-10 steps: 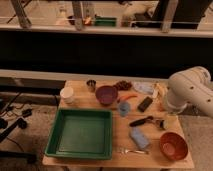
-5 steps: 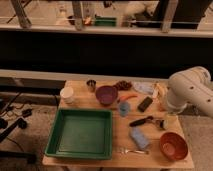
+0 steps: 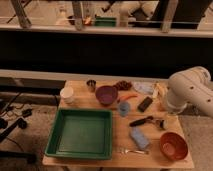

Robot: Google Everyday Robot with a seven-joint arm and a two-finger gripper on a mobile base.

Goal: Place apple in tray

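Observation:
The green tray [image 3: 55, 145] lies on the left front of the wooden table. I cannot make out the apple; a small pale yellow thing [image 3: 159, 91] shows at the back right, half hidden by my arm, and I cannot tell what it is. My white arm [image 3: 190, 92] hangs over the table's right edge. My gripper [image 3: 166, 120] points down below the arm, near the end of a dark-handled tool [image 3: 141, 121], far right of the tray.
A white cup [image 3: 66, 95], a metal cup [image 3: 91, 85], a purple bowl [image 3: 106, 95], a thin carrot [image 3: 129, 96], a blue cup [image 3: 124, 108] and a black block [image 3: 145, 104] stand in the table's back half. A blue sponge [image 3: 139, 137], a fork [image 3: 129, 151] and an orange-red bowl [image 3: 174, 146] lie at front right.

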